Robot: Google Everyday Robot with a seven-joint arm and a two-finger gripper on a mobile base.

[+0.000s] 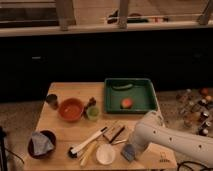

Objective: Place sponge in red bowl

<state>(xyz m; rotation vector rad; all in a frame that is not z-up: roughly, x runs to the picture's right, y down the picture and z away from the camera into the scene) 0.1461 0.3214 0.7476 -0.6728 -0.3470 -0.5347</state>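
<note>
The red bowl (70, 109) stands on the left half of the wooden table (60, 127). The sponge (128, 152), a grey-blue block, lies near the table's front edge, right of centre. My white arm reaches in from the lower right. My gripper (132, 148) is down at the sponge, right over or against it, and hides part of it. The sponge is far from the bowl, about a third of the table's width to its right and nearer the front.
A green tray (114, 104) at the back right holds an orange object (127, 103) and a green vegetable (122, 86). A dark cup (51, 101), a small green cup (92, 113), a dark bowl with a cloth (41, 143), a white dish (105, 154) and utensils (90, 142) lie about.
</note>
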